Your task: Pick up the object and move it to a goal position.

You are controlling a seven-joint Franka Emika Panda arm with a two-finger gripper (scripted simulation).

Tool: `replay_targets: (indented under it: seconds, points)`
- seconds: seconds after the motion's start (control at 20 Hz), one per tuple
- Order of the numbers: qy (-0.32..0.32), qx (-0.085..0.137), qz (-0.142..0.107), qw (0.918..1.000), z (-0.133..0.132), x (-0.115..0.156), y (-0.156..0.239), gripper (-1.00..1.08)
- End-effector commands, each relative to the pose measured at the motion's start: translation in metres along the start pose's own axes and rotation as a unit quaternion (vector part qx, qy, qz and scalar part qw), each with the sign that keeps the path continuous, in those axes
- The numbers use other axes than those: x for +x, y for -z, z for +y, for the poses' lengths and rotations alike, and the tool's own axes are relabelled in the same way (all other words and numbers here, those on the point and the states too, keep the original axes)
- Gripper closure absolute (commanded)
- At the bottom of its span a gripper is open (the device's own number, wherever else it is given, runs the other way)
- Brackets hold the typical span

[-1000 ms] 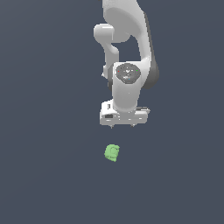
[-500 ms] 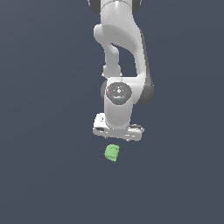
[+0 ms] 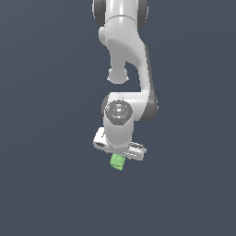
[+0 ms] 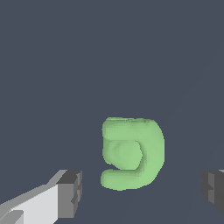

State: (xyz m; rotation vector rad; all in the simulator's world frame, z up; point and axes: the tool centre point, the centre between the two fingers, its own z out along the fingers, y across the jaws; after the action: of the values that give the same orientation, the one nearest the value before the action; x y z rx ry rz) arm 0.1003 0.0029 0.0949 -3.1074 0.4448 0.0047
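The object is a small light-green lumpy block (image 3: pixel 117 162) lying on the dark grey floor. In the exterior view it shows just below the white gripper hand, partly covered by it. My gripper (image 3: pixel 119 154) hangs right over the block; its fingers are hidden in that view. In the wrist view the block (image 4: pixel 132 152) lies between my two dark finger pads (image 4: pixel 70 194), with a gap on each side. The gripper (image 4: pixel 142 190) is open and holds nothing.
The floor (image 3: pixel 50 184) is a plain dark grey surface all around. The white arm (image 3: pixel 124 60) rises above the gripper towards the upper edge of the exterior view.
The arm has come down towards the block. The hand now sits just over it and covers its upper part. The block has not moved.
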Motion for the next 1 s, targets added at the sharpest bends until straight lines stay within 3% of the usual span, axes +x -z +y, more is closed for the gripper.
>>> replay_targets:
  seconds: [0.0, 0.45, 0.95]
  points:
    - [-0.008, -0.001, 0.001, 1.0, 0.001, 0.004, -0.003, -0.92]
    - [-0.011, -0.001, 0.001, 0.9999, 0.002, 0.006, -0.011, -0.92]
    - [-0.013, -0.001, 0.002, 0.9999, 0.002, 0.005, -0.055, -0.92]
